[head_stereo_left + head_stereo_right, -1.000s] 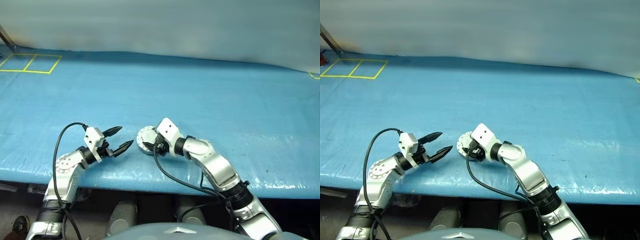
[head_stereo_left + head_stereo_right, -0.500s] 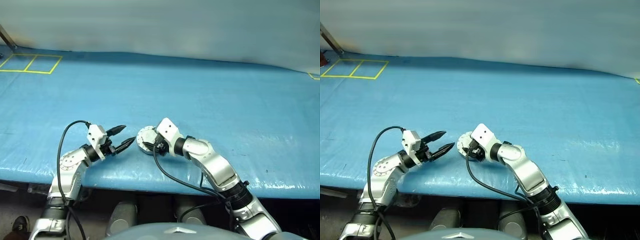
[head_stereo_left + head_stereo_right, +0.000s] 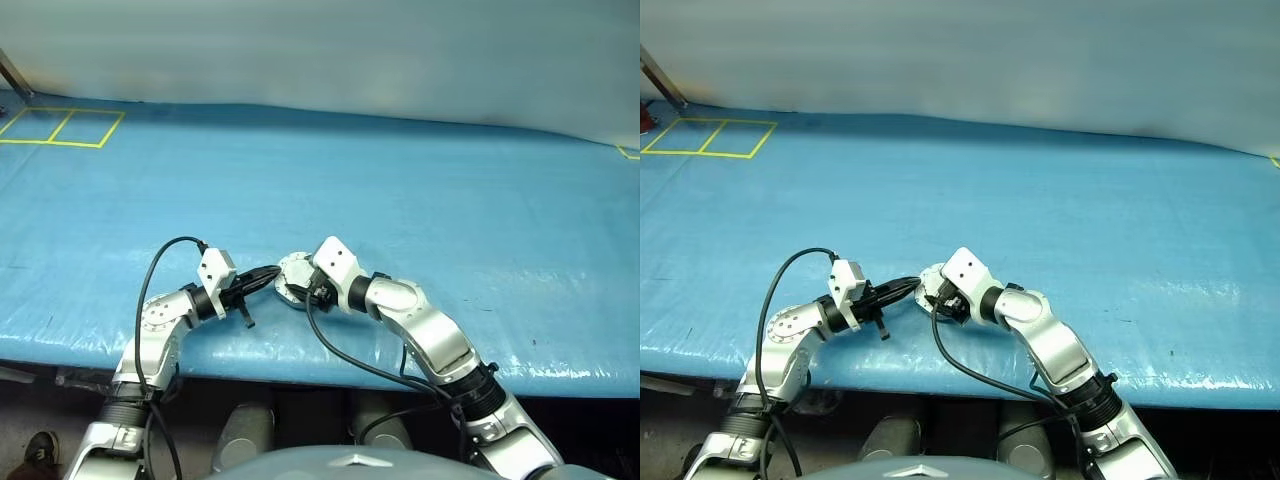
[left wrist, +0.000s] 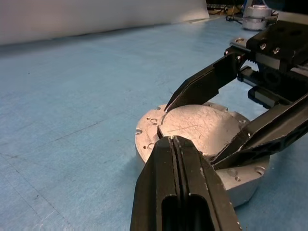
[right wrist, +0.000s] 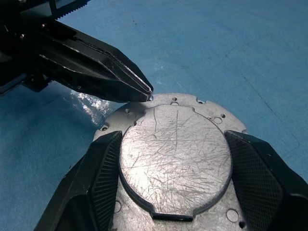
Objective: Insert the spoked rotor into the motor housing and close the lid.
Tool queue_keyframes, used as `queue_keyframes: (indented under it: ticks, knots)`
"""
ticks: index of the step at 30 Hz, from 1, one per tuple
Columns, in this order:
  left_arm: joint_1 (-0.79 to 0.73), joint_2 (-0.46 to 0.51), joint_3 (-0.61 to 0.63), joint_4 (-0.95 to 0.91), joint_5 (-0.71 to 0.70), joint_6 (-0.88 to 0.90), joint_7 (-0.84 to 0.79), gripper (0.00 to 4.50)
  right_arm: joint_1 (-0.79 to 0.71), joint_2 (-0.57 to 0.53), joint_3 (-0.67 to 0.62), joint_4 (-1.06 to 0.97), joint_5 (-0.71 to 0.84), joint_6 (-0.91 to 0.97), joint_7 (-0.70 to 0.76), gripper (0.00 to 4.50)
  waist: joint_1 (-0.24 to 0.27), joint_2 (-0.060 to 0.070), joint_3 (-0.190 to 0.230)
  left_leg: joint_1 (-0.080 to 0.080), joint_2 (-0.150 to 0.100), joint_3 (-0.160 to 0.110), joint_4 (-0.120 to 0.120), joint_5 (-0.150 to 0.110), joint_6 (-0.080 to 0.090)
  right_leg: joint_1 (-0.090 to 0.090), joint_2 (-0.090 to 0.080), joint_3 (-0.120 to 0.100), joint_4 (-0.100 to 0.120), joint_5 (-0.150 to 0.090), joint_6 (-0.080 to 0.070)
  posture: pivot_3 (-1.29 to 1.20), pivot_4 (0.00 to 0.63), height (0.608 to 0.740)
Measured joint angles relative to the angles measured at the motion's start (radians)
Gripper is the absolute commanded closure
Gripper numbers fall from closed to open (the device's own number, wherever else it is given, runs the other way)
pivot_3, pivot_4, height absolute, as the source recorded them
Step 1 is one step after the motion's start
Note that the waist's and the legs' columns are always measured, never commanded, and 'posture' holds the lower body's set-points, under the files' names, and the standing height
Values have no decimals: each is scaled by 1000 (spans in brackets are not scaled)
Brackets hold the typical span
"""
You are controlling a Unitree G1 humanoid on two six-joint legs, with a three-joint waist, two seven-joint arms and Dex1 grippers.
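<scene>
We see a round silvery metal part near the front edge of the table (image 3: 420, 180), which is covered in blue sheeting. It reads as the motor housing (image 5: 226, 211) with the lid (image 5: 175, 159) seated on top: a scratched, raised disc inside a flange dotted with small holes and notches. We cannot tell whether the spoked rotor is inside, as the closed top hides the interior. Our right gripper (image 5: 175, 166) straddles the raised disc, its two ribbed black fingers (image 5: 103, 168) set on opposite sides of it, spread wide and close against its rim; whether they actually press on it we cannot tell. Our left gripper (image 4: 174, 140) comes in from the left with both fingers pressed flat together, holding nothing, and its pointed tip rests right at the edge of the raised disc, at a small step in the rim. In the head views the two grippers meet over the part, the left gripper (image 3: 268, 277) lying low and nearly level and the right gripper (image 3: 297, 290) angled down onto it. Yellow tape squares (image 3: 60, 127) mark the far left corner of the table, well apart from the work.
</scene>
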Motion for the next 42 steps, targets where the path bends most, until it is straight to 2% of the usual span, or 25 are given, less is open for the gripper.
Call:
queue_keyframes:
  ticks: [15, 19, 22, 29, 35, 42]
  knots:
    - [-10, 3, -25, 7, 54, -18, 10, 4485, 10, 6, -20, -19, 8, 25, -8, 1461, 9, 0, -1, 0, 0, 0, 0, 0, 0, 0, 0, 0, 0, 0, 0, 0, 150, 740]
    - [-12, 2, -26, 7, 54, -28, 8, 4500, 19, 10, -56, -43, 34, 56, -10, 103, 14, 0, -1, -2, -1, 0, 0, 0, 0, -1, -1, 0, -1, 0, 0, 0, 150, 740]
    - [-12, 0, -27, 11, 53, -38, 4, 4500, 30, 24, -107, -76, 71, 92, -19, 47, 16, 1, -1, -5, -1, 0, 0, 0, 0, -4, -1, 0, -1, 0, 1, 0, 150, 740]
    - [-11, -6, -25, 16, 46, -44, 1, 4500, 43, 123, -313, -199, 237, 244, -74, 47, 20, 1, 0, -9, -1, -3, 0, 0, 0, -7, -1, -3, -2, 0, 1, 0, 150, 740]
    - [-10, -8, -25, 26, 46, -63, 1, 4500, 116, 196, -506, -193, 405, 442, -124, 47, 20, 2, 0, -10, -1, -3, 0, 0, 0, -7, -1, -3, -2, 0, 1, 0, 150, 740]
    - [-10, -8, -23, 42, 46, -83, 2, 4500, 128, 307, -714, -128, 603, 637, -185, 47, 19, 4, 0, -10, -1, -3, 0, 0, 0, -7, -1, -3, -2, 0, 1, 0, 150, 740]
